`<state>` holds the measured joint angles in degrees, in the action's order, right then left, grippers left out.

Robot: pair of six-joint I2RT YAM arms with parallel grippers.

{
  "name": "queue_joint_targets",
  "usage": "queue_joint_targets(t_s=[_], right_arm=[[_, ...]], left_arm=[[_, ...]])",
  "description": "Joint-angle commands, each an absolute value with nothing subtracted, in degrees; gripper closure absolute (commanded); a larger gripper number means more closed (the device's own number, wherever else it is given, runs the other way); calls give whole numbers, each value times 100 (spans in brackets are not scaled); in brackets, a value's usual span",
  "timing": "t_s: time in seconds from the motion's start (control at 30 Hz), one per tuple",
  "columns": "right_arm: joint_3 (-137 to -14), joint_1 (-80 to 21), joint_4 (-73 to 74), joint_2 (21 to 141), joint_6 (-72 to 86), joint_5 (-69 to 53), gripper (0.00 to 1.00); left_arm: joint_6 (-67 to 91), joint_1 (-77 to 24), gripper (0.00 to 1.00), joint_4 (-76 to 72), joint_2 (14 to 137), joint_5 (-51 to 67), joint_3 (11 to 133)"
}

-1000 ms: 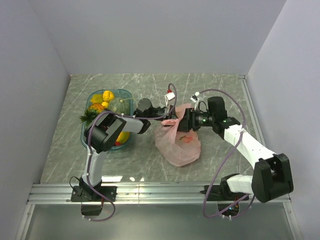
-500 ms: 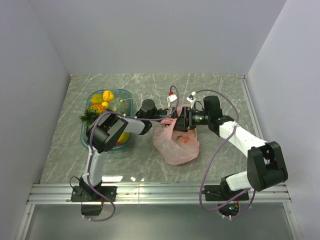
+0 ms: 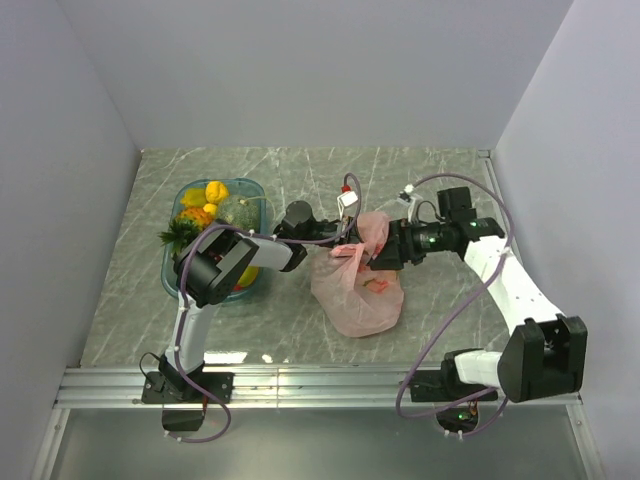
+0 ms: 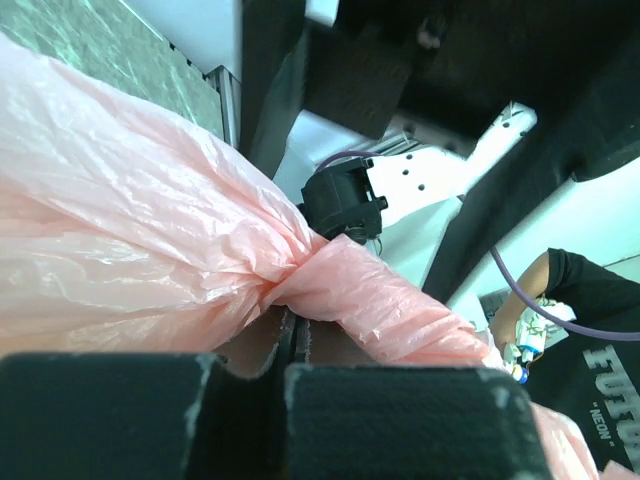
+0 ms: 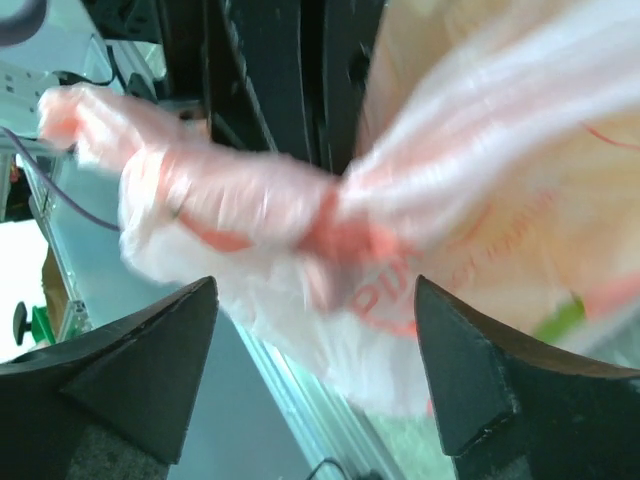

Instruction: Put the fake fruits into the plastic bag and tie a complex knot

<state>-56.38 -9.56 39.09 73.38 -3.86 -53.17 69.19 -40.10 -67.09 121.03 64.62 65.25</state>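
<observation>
The pink bag (image 3: 358, 292) is seated mid-table, just below the left fingers (image 4: 400, 420), which are clamped on its twisted neck (image 4: 292, 283). The neck is run left-right toward the right fingers (image 5: 110, 375), spread wide, nothing gripped.

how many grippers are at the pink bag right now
2. The left gripper, top left of the bag, is shut on its plastic; the right gripper, top right, is open.

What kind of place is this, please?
Probably a robot lab cell: a marble-patterned table boxed in by plain white walls, with a left arm and right arm bolted to a metal rail, handling a pink plastic bag.
</observation>
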Motion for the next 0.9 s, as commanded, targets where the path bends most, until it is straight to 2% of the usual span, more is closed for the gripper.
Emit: queue_joint_targets(t_s=[0.0, 0.17, 0.33, 0.6, 0.7, 0.73, 0.8, 0.83, 0.87], right_arm=[[-5933, -651, 4746, 7032, -993, -5555, 18], [-5740, -624, 4291, 7093, -617, -5722, 38], [-5573, -606, 3613, 7145, 165, -5748, 44], [-5520, -589, 3225, 7365, 475, -5625, 62], [-5555, -580, 3287, 7392, 361, -5520, 74], [-5572, -580, 3322, 7392, 273, -5502, 82], [-5625, -580, 3419, 7409, 168, -5467, 87], [-5642, -580, 3462, 7418, 123, -5449, 99], [-5703, -580, 3576, 7427, 71, -5441, 100]], left_arm=[[6926, -4034, 100, -7224, 12111, 6539, 6601], [7048, -4034, 99, -7418, 12164, 6583, 6618], [6970, -4034, 99, -7365, 12146, 6583, 6592], [6970, -4052, 99, -7374, 12129, 6574, 6574], [6961, -4043, 100, -7392, 12129, 6574, 6583], [6961, -4043, 99, -7374, 12120, 6583, 6583], [6952, -4043, 99, -7383, 12129, 6600, 6592], [6943, -4052, 99, -7322, 12129, 6618, 6600], [6900, -4043, 99, -7278, 12120, 6627, 6609]])
